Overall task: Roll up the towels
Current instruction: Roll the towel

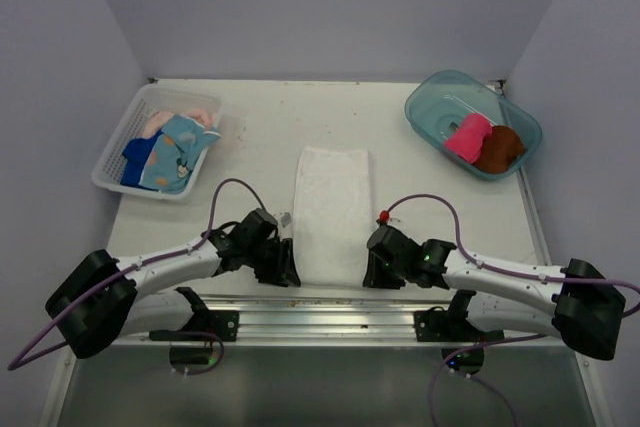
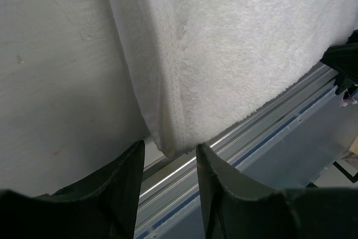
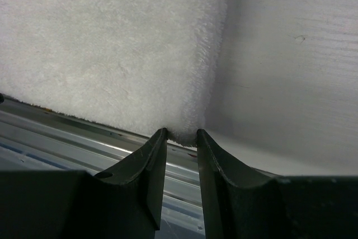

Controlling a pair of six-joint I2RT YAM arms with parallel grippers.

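Left gripper [image 2: 169, 146]: it is open, the two dark fingers clearly apart. The near-left corner of the white towel [image 1: 332, 207] sits just at the mouth between the fingertips.
Right gripper [image 3: 182, 134]: its fingers are only narrowly apart. The near-right corner of the white towel lies between the tips, not yet pinched.
Left arm: it reaches from its base at the lower left, stretched low over the desk [image 1: 260, 127]. The wrist is turned inward to the towel's near edge.
Right arm: it mirrors the left one, coming from the lower right, low and bent inward at the wrist.
White towel: it lies flat as a long rectangle in the middle of the desk, between the two grippers. Its near edge lies at the metal rail [image 1: 330, 302].
Basket [image 1: 110, 172]: white lattice, far left. It holds the light blue printed towel [image 1: 175, 152], the royal blue towel [image 1: 138, 159] and the pale peach towel [image 1: 195, 112], all loose.
Tub [image 1: 430, 92]: clear teal, far right. In it the hot pink towel [image 1: 467, 137] and the brown towel [image 1: 500, 149] lie side by side and touch.
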